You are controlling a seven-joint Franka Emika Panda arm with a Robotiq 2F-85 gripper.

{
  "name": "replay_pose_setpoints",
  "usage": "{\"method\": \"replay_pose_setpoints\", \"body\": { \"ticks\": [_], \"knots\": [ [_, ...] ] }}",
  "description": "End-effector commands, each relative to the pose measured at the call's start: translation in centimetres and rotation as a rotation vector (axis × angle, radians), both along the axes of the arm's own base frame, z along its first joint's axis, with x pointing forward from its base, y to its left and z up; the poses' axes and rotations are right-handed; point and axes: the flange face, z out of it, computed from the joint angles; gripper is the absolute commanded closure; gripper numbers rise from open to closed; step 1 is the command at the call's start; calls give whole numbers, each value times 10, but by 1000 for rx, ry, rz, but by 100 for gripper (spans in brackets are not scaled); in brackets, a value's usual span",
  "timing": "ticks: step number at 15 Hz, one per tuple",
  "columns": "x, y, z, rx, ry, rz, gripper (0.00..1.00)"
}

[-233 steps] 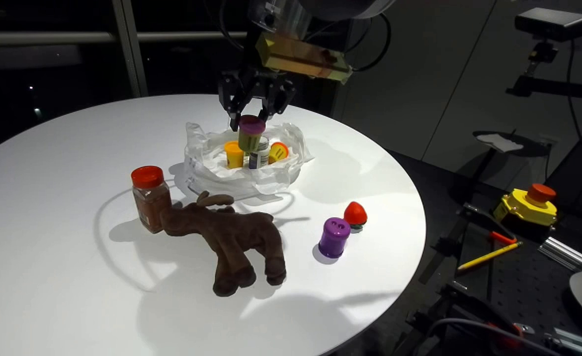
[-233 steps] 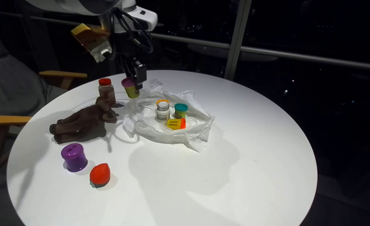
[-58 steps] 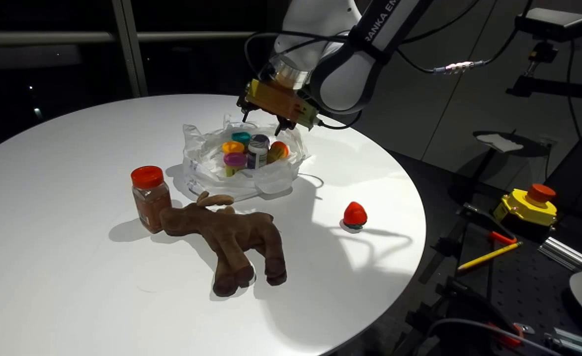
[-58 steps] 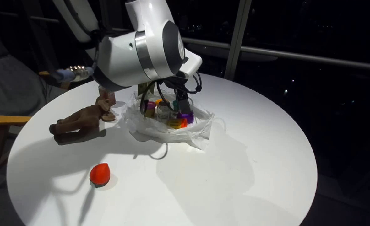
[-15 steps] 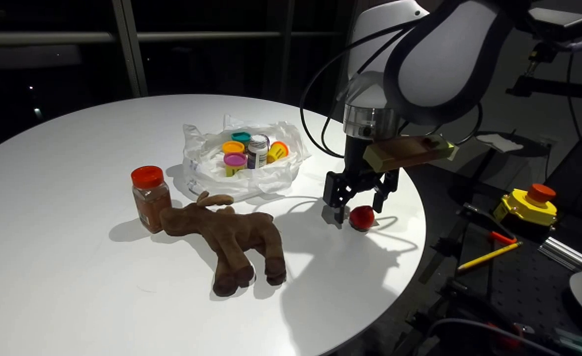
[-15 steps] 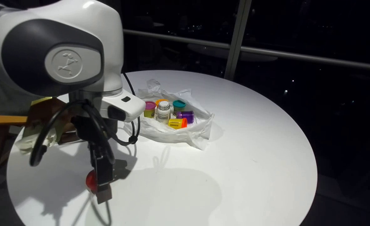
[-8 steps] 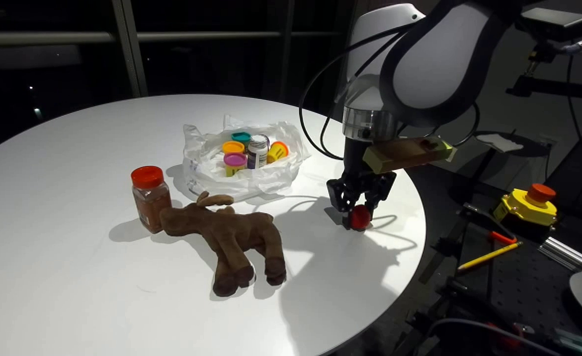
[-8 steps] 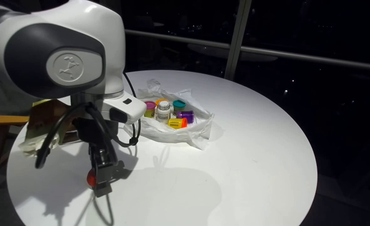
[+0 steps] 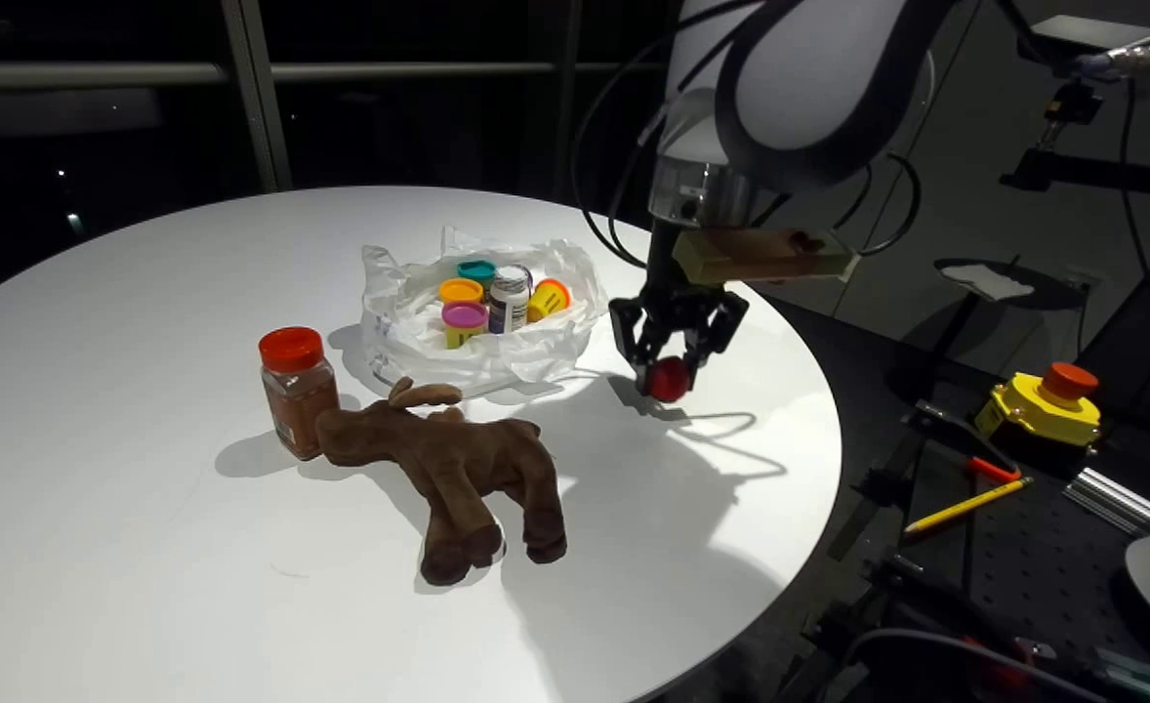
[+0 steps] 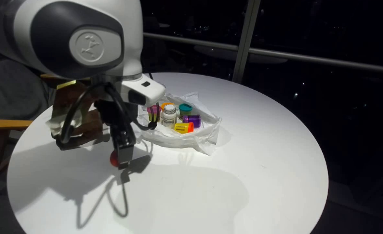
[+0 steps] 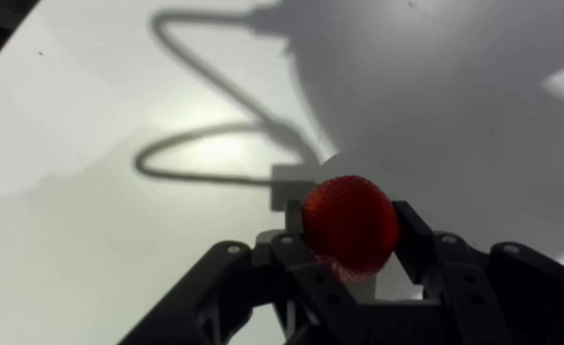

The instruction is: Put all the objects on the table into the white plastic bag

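My gripper (image 11: 349, 218) is shut on a red strawberry-like toy (image 9: 669, 381), its fingers pressing both sides. The toy hangs just above the white table (image 9: 145, 566), right of the white plastic bag (image 9: 477, 363) in an exterior view. Inside the bag sit a white bottle (image 9: 509, 303), a purple container (image 10: 192, 121) on its side, a tipped yellow pot (image 9: 548, 301), and upright pots with teal (image 10: 185, 108), orange (image 9: 461, 290) and purple-pink (image 9: 465, 314) lids. A brown plush moose (image 9: 448, 459) lies on the table, its head against a red-lidded jar (image 9: 300, 400), which the arm hides in an exterior view.
A dark side stand carries a yellow box with a red button (image 9: 1042, 408) and a pencil (image 9: 967, 505), beyond the table's edge. A camera on a mount (image 9: 1092, 47) stands at the right. A wooden chair arm (image 10: 6, 124) shows behind the table.
Within the last second my gripper closed on the red toy, lifted it and moved nearer the bag. Over the longer span, the purple-lidded pot and the purple container went into the bag.
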Motion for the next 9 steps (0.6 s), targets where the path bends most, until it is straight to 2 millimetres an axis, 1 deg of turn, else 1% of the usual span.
{"method": "replay_pose_setpoints", "body": {
  "ticks": [1,3,5,7,9],
  "knots": [
    [62,1,60,0,-137,-85,80],
    [100,-4,83,-17,-240,-104,80],
    [132,-14,99,-46,-316,-117,80],
    [156,-30,103,-70,-357,-146,79],
    [175,-48,97,-79,-373,-182,79]
  ]
}}
